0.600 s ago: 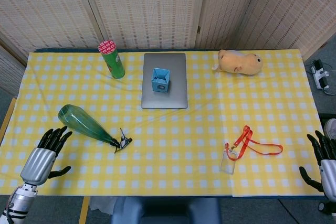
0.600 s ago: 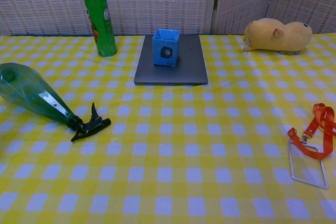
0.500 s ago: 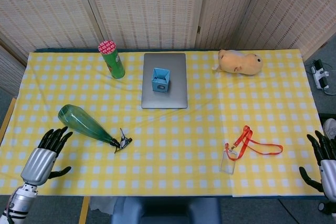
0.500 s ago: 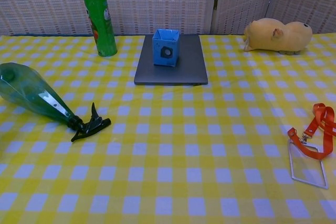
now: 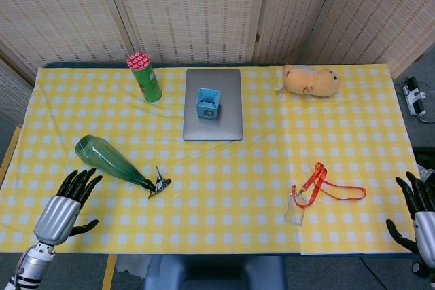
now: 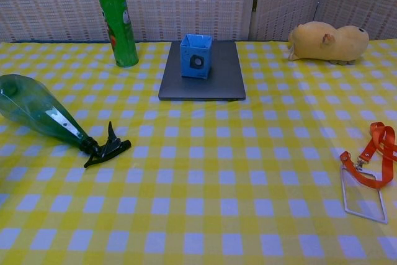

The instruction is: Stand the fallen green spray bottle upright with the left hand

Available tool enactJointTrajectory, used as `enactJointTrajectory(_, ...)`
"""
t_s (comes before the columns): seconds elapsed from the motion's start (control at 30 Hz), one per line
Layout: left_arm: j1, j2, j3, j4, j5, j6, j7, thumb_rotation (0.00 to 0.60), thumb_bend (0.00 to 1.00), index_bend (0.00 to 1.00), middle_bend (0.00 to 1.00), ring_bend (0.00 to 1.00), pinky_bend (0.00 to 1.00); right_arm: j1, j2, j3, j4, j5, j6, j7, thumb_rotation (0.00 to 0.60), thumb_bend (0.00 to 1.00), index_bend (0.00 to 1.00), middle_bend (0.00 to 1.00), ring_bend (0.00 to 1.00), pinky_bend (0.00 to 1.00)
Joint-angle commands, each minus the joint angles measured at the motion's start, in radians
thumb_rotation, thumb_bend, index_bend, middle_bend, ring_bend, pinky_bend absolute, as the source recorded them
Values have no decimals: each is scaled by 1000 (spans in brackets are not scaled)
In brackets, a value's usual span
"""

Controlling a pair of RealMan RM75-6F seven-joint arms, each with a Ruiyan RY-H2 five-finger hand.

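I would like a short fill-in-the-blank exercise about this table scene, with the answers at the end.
1. The green spray bottle lies on its ____.
2. The small blue box stands on the gray ____.
3. The left hand holds ____.
4. The orange strap lies nearer the ____ hand.

Answers: side; laptop; nothing; right

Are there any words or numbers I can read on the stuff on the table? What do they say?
No text can be read.
Green can: a picture on its side, any lettering too blurred.
Blue box: a round dark mark, no words.
Green spray bottle: a pale strip, no legible text.
Badge holder: clear, nothing legible.
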Motion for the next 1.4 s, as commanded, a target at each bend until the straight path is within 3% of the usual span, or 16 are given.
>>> enactJointTrajectory(0.03, 16, -38, -25, 17, 38, 84, -4, 600, 145, 123, 461, 434, 505, 0, 1, -1, 2, -2, -2, 4, 600, 376, 0, 0, 0, 0)
enactJointTrajectory(0.1, 4, -44, -30, 19, 52, 84, -21, 600, 140, 180, 859, 832, 892, 2, 1, -3, 2, -2, -8, 4, 600, 377, 0, 0, 0, 0)
enactJointTrajectory(0.13, -10, -39, -30, 13, 53, 63, -40, 600, 139, 222, 976, 968, 990, 4, 1, -3, 1, -3, -11, 2, 600, 377, 0, 0, 0, 0)
enactJointTrajectory(0.17, -23, -31, -26, 7, 50, 35, -50, 600, 139, 246, 999, 995, 1000, 5, 0, -4, 1, -4, -13, 0, 600, 377, 0, 0, 0, 0)
enactJointTrajectory(0.27, -66, -17, -34, -9, 25, -55, -26, 600, 142, 319, 1000, 1000, 1000, 4, 0, -7, -3, -7, -15, -5, 600, 376, 0, 0, 0, 0)
enactJointTrajectory(0.4, -102, -99, -81, 62, 16, -71, 68, 600, 148, 422, 1000, 1000, 1000, 0, 4, -6, -13, 13, -19, -7, 600, 376, 0, 0, 0, 0)
enactJointTrajectory(0.5, -140, -138, -90, 112, 16, -123, 120, 600, 167, 429, 1000, 1000, 1000, 3, 7, -2, -19, 20, -22, -5, 600, 376, 0, 0, 0, 0)
enactJointTrajectory(0.63, -169, -189, -98, 168, 2, -169, 211, 600, 308, 437, 1000, 1000, 1000, 8, -1, 4, -12, 34, -30, -21, 600, 377, 0, 0, 0, 0)
enactJointTrajectory(0.73, -187, -216, -103, 185, -17, -201, 240, 600, 306, 422, 1000, 1000, 1000, 15, -4, 13, -12, 56, -44, -25, 600, 377, 0, 0, 0, 0)
enactJointTrajectory(1.03, -268, -261, -107, 258, -84, -347, 203, 600, 309, 412, 1000, 1000, 1000, 29, 5, 8, -13, 59, -78, -9, 600, 377, 0, 0, 0, 0)
enactJointTrajectory(1.4, -312, -319, -103, 395, -94, -362, 170, 600, 307, 412, 1000, 1000, 1000, 49, 8, 15, -17, 106, -126, -14, 600, 376, 0, 0, 0, 0)
